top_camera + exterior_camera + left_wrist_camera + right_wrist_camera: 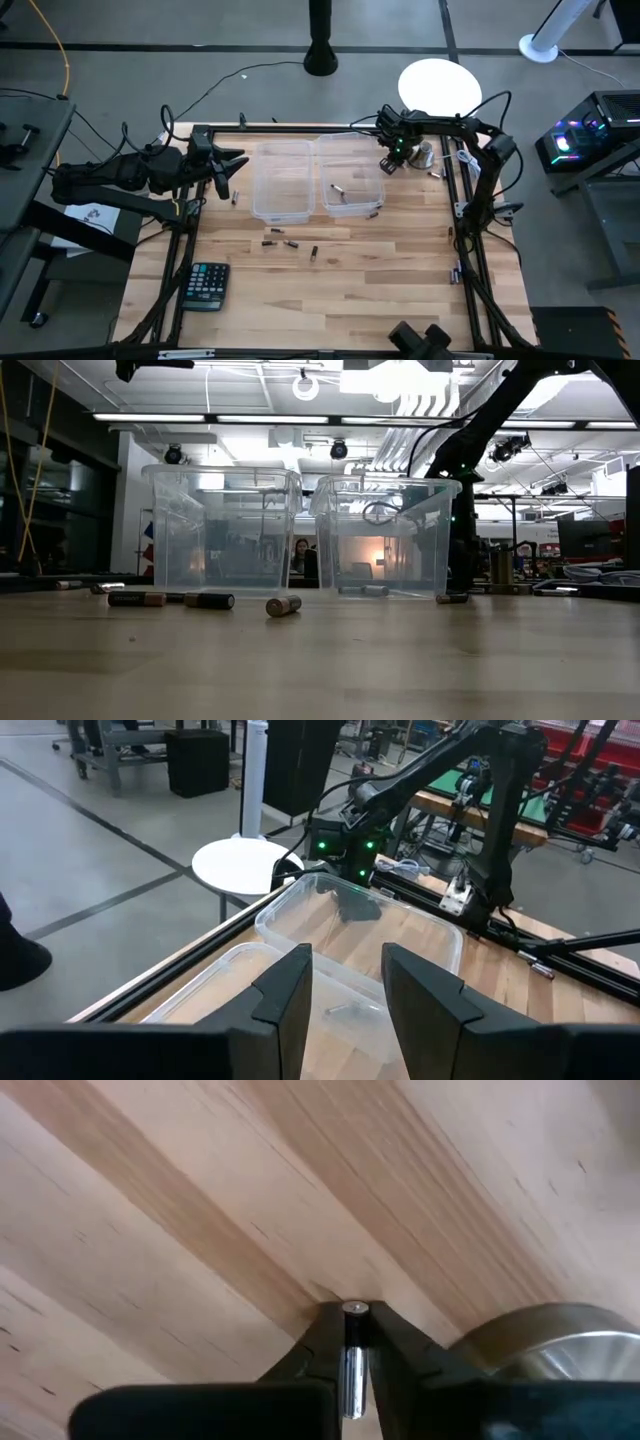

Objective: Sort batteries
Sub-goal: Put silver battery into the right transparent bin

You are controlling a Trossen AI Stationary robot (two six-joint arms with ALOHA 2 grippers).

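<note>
Near edge of the bench (350, 300): calculator (206, 285) at left, loose batteries (280, 243) mid-bench. Beyond them, 2 clear bins (280, 180), the right one holding batteries. Right gripper (352, 1342) at the far right, just beside the bell (560, 1345), nearly shut over a silvery cell (351, 1365). Left gripper (345, 985) left of the bins, partly parted, holding nothing.

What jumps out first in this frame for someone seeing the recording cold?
Two clear plastic bins sit side by side mid-table. Just right of them the right hand is nearly shut over a silvery battery on the wood, beside a round metal object. More batteries lie scattered in front of the bins.
</note>
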